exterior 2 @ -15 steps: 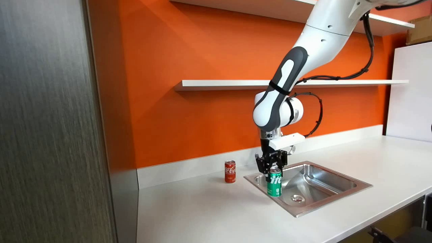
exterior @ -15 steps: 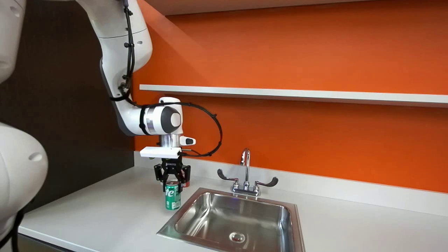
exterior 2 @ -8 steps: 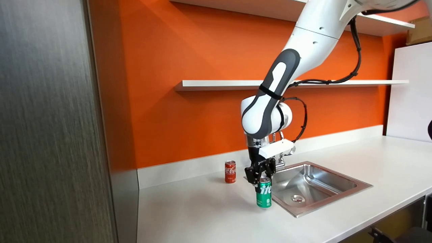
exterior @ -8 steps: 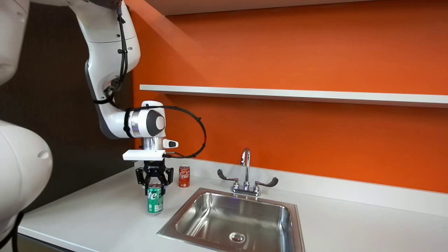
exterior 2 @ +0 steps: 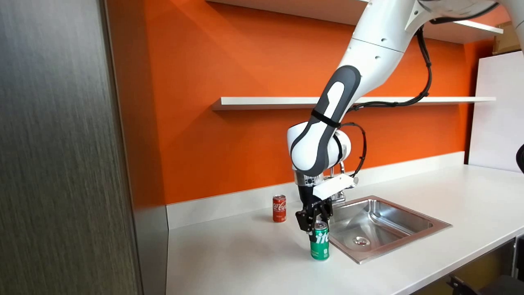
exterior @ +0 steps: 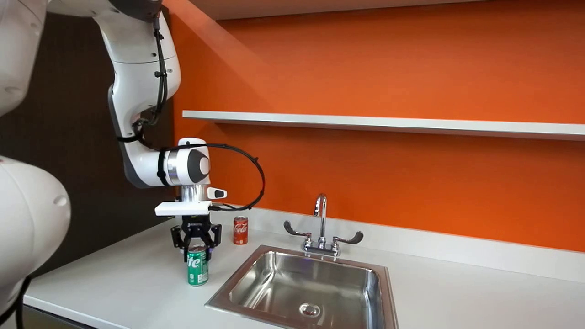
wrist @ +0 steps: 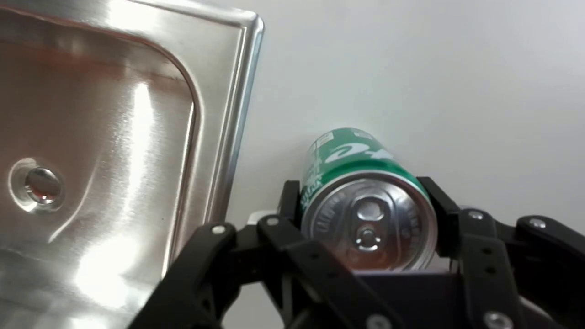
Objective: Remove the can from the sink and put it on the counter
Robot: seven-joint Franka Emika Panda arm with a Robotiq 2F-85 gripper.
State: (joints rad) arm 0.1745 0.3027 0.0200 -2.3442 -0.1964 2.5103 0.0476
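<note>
The green can is upright beside the sink's edge, over the counter. It also shows in an exterior view and in the wrist view, where its silvery top faces the camera. My gripper points down and is shut on the can's upper part, one finger on each side; the wrist view shows both fingers against it. The can's base is at or just above the counter; I cannot tell whether it touches. The sink has a flat steel rim, seen in the wrist view too.
A small red can stands on the counter near the back wall, behind the gripper; it also shows in an exterior view. The chrome faucet stands behind the sink. A white shelf runs along the orange wall. A dark panel closes one end.
My gripper has carried the green can away from the sink, leftward and lower in both exterior views. In the last half second it has mostly moved down. The red can has not moved.
</note>
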